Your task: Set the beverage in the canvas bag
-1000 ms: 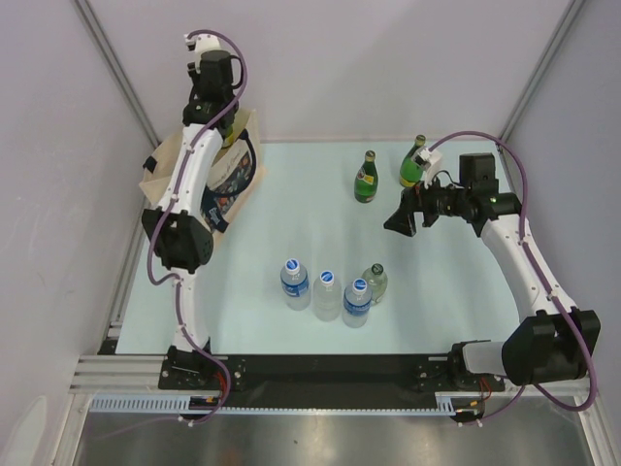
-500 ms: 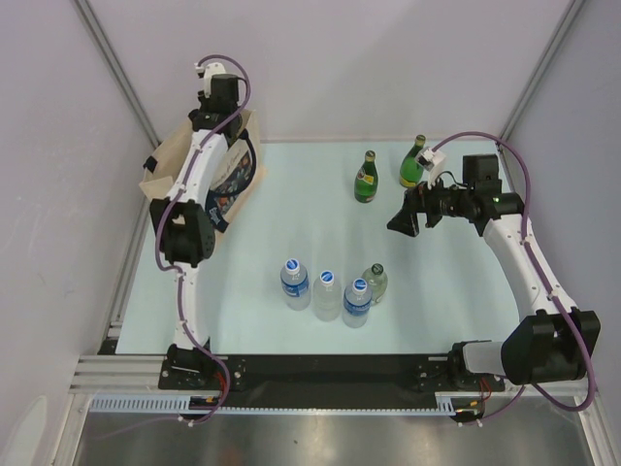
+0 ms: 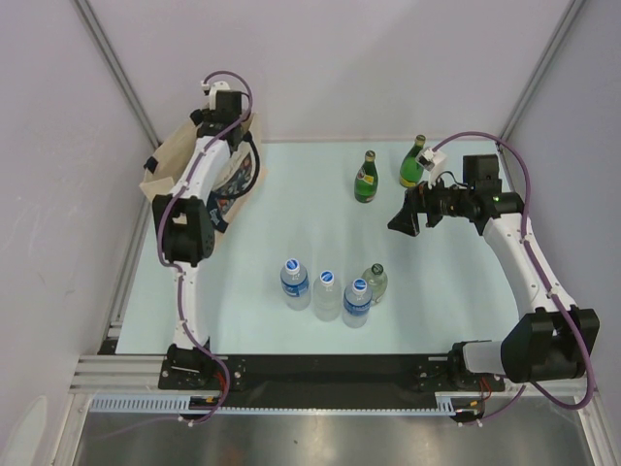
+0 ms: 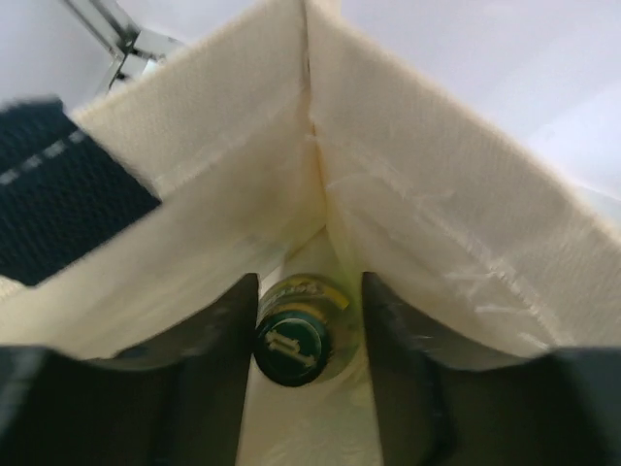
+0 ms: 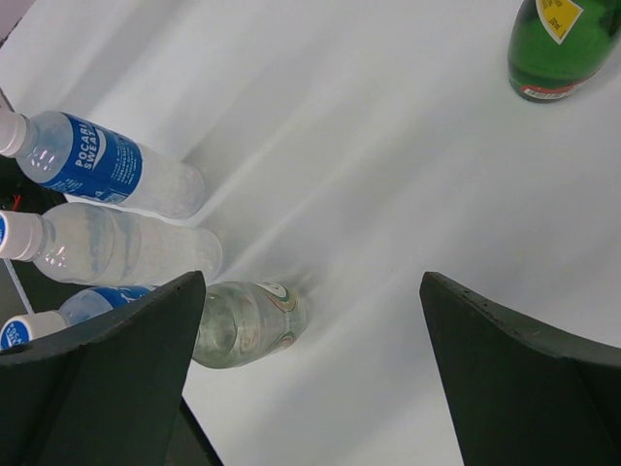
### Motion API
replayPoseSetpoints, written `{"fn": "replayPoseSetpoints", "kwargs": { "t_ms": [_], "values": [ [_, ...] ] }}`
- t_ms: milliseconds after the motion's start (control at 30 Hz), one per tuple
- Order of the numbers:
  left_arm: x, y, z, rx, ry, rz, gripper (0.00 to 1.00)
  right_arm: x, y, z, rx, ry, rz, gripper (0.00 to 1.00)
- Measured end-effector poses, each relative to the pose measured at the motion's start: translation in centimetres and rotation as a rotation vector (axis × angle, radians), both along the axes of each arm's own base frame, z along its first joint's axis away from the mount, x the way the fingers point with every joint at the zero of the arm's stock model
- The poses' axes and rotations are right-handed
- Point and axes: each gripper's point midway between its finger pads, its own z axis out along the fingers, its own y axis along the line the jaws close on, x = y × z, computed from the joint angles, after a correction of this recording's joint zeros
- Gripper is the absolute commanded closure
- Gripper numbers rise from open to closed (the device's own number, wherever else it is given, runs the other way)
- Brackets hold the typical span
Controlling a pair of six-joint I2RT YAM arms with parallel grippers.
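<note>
Left wrist view: the left gripper [image 4: 309, 291] is partly open astride the green-capped bottle [image 4: 291, 348], not clamping it. The bottle leans, long axis tilted well off vertical, cap toward the camera, in a corner inside the canvas bag [image 4: 417, 165]. The right gripper [image 5: 312, 282] gapes wide, empty.

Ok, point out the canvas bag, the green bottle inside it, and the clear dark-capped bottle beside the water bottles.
canvas bag [image 4: 437, 165], left wrist view, on its inner side wall.
green bottle [image 4: 291, 351], left wrist view, on its cap.
clear dark-capped bottle [image 5: 247, 320], right wrist view, on its body.
</note>
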Motion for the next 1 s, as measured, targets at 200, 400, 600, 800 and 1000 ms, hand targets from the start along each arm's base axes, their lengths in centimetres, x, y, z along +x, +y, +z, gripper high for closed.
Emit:
{"fn": "replayPoseSetpoints", "kwargs": {
  "t_ms": [200,400,600,800,1000],
  "values": [
    [0.6,0.4,2.1,-0.018,-0.067,0.006,0.25,0.0,0.0,-0.1,0.000,0.003,0.000,0.00],
    [0.4,-0.2,5.3,-0.055,-0.128,-0.037,0.18,0.0,0.0,-0.1,0.000,0.003,0.001,0.00],
    [-2.2,-2.1,12.1,-0.143,-0.213,-0.147,0.13,0.0,0.1,-0.1,0.001,-0.001,0.010,0.00],
    [-8.7,-4.4,17.3,-0.230,-0.231,-0.308,0.11,-0.3,0.1,-0.1,-0.004,0.001,0.023,0.00],
    [-14.3,-5.6,15.0,-0.238,-0.078,-0.428,0.11,-0.6,0.3,-0.1,-0.002,0.005,0.043,0.00]
  ]
}}
